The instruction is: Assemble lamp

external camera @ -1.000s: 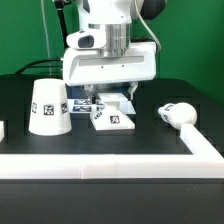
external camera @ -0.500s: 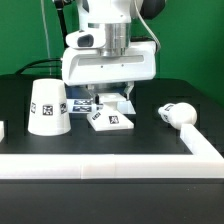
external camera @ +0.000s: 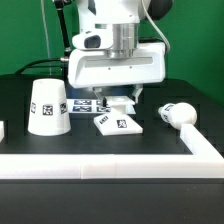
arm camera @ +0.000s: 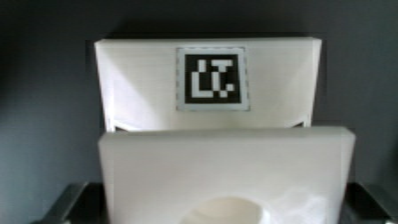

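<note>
Lamp base (external camera: 118,122) lying flat on the dark worktop (external camera: 150,140), between shade (external camera: 48,107) and bulb (external camera: 178,114), directly under the claw (external camera: 121,101). The claw is clenched on the base. Risk: an off-centre grip would probably let the base twist or skid towards the bulb. Markings: square black-and-white tags (arm camera: 210,77) only; no readable words or brand.
</note>
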{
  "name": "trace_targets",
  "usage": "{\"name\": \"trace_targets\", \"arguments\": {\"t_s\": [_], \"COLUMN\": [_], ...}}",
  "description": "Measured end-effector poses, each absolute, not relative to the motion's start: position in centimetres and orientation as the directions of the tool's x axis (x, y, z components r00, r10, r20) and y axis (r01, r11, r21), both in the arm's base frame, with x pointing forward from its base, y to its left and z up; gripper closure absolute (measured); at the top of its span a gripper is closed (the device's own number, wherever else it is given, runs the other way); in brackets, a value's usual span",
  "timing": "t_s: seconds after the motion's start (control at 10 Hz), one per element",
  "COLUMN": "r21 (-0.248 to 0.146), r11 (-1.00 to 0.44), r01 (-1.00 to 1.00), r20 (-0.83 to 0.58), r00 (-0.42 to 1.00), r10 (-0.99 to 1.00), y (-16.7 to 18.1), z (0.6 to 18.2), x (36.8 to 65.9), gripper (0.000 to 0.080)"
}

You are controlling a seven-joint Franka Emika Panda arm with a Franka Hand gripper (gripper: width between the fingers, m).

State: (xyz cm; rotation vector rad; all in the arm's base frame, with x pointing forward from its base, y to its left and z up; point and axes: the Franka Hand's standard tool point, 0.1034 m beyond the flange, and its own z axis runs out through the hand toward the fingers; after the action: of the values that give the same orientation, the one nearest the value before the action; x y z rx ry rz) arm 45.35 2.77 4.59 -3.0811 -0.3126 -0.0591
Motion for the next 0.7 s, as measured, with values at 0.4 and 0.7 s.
{"name": "trace_targets", "arguments": {"t_s": [0.4, 0.7], "r21": [-0.045, -0.057], "r11": [-0.984, -0.990], "r01": [0.170, 0.133], "r20": [0.105, 0.147], "r00": [0.981, 0.981], "r10": [0.165, 0.123], "y": [5.1, 7.4], "z": [4.6, 4.7], "x": [50.6, 54.4], "gripper": [0.0264, 0.0263]}}
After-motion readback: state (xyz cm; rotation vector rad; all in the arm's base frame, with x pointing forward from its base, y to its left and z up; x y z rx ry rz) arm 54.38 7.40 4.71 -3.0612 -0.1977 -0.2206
